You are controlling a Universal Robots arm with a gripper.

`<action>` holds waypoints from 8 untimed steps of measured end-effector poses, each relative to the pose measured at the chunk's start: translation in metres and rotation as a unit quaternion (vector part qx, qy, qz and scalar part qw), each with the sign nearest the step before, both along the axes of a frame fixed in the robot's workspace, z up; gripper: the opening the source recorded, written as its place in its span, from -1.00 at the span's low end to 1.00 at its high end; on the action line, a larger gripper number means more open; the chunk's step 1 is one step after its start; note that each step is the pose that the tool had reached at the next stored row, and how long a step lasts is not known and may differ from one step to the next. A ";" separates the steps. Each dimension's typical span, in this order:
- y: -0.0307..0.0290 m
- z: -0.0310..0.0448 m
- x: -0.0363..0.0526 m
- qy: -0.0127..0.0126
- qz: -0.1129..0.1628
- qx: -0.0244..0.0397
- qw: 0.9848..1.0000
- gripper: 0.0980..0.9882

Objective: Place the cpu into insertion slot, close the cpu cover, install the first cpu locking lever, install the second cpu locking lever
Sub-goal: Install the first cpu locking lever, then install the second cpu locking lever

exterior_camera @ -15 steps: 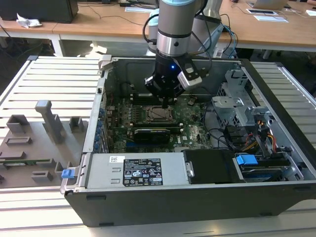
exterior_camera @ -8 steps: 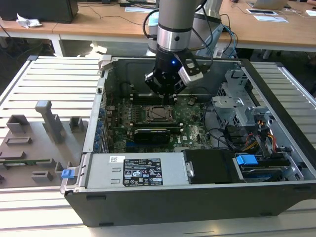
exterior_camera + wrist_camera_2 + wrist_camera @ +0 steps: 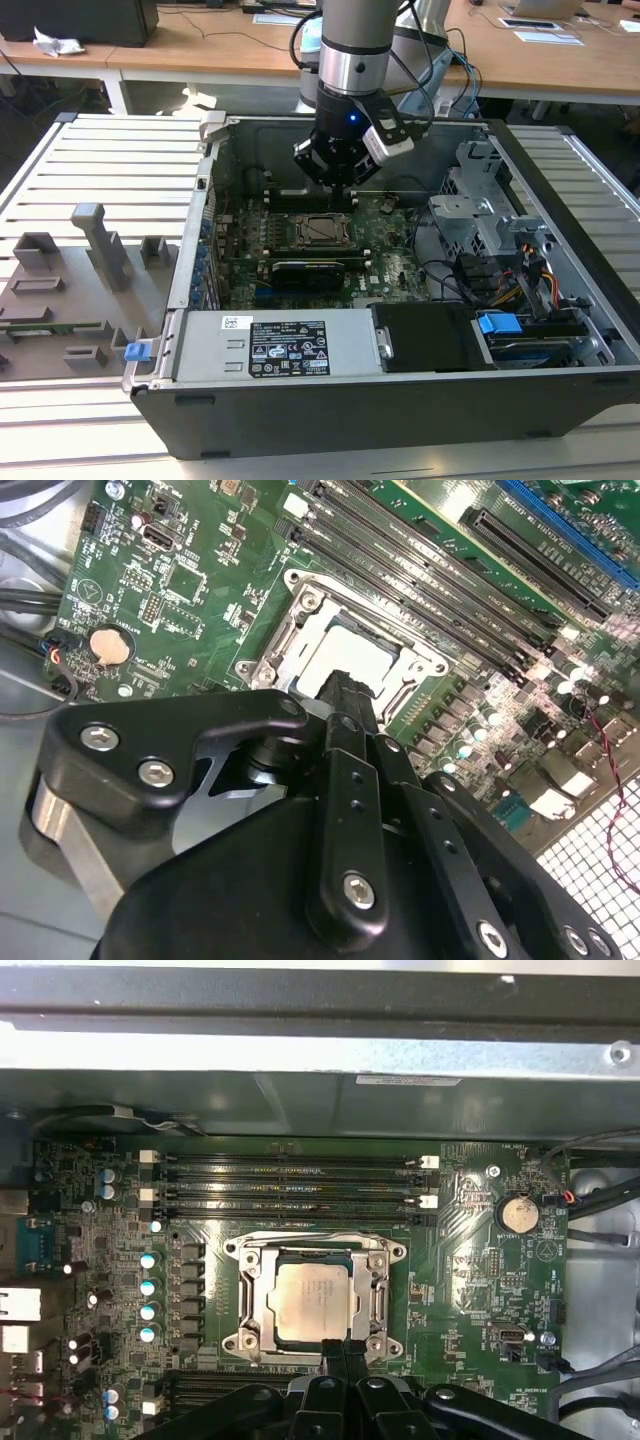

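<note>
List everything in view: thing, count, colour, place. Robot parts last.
cpu: one, silver-grey, seated in the insertion slot.
insertion slot: one, black-rimmed, mid motherboard.
cpu cover: one, silvery frame, down around the cpu.
memory slots: more than four, black, beside the socket.
coin battery: one, coppery, on the board.
motherboard: one, green, inside the case.
computer case: one, dark grey, lying open on the slatted table.
claw: one, black, fingers together at the socket's edge.

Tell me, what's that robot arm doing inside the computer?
It is working on the computer's main board. The cpu already lies in the insertion slot, and the cpu cover is folded down around it. The arm's pincer sits at the edge of that cover, with its fingers together and nothing in them.
</note>
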State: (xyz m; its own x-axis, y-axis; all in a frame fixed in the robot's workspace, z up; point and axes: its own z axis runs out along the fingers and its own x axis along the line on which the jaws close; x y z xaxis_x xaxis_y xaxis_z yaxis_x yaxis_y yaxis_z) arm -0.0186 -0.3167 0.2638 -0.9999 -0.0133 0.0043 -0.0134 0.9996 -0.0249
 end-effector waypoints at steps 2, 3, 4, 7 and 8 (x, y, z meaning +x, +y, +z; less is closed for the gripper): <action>0.0000 0.0003 0.0000 0.000 0.000 0.000 1.000 -0.98; 0.0000 0.0004 0.0000 0.000 0.000 0.000 1.000 -0.98; 0.0000 0.0004 0.0000 0.000 0.000 0.000 1.000 -0.98; 0.0000 0.0006 0.0000 0.000 0.000 0.000 1.000 -0.98; 0.0000 0.0007 0.0000 0.000 0.000 0.000 1.000 -0.98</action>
